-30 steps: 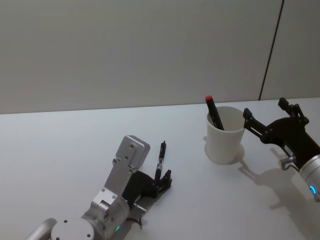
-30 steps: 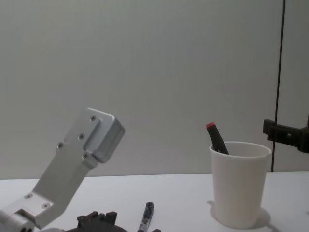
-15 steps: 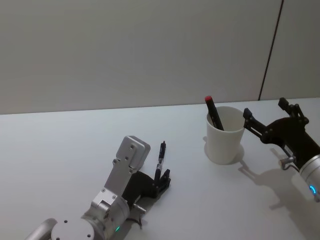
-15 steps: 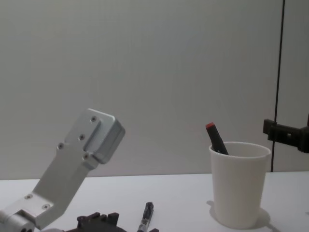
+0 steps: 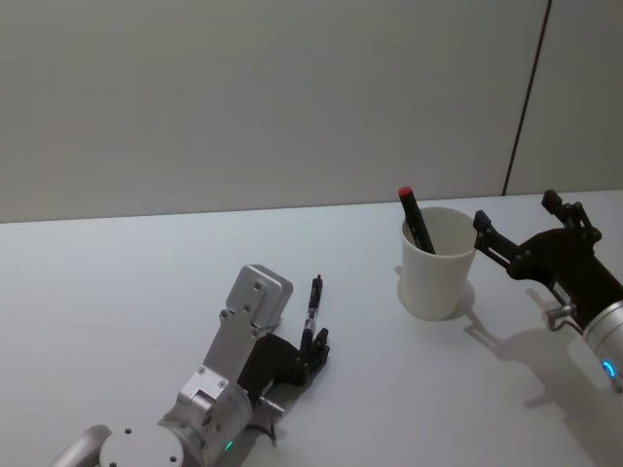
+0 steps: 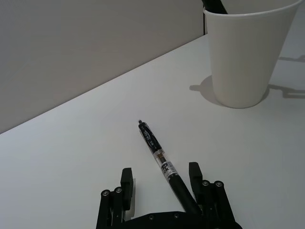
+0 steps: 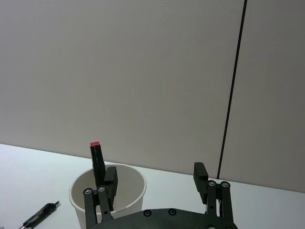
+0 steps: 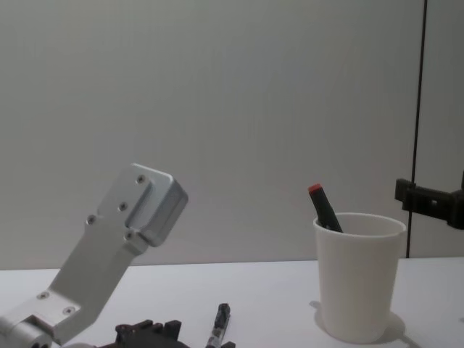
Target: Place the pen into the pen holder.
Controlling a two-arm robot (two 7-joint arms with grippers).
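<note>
A black pen lies flat on the white table, its clicker end pointing away from me. My left gripper is open low over the pen's near end; one finger stands on each side, and the pen lies close to one fingertip. To the right stands the pen holder, a white paper cup holding a black marker with a red cap. Just right of the cup my right gripper hovers open and holds nothing. In the right wrist view the cup sits behind one finger.
The white table runs back to a plain grey wall. A dark vertical seam marks the wall at the right. The left arm's silver wrist housing rises large at the chest view's left.
My left gripper has closed slightly around the pen. The pen, the cup and the right arm have not moved.
</note>
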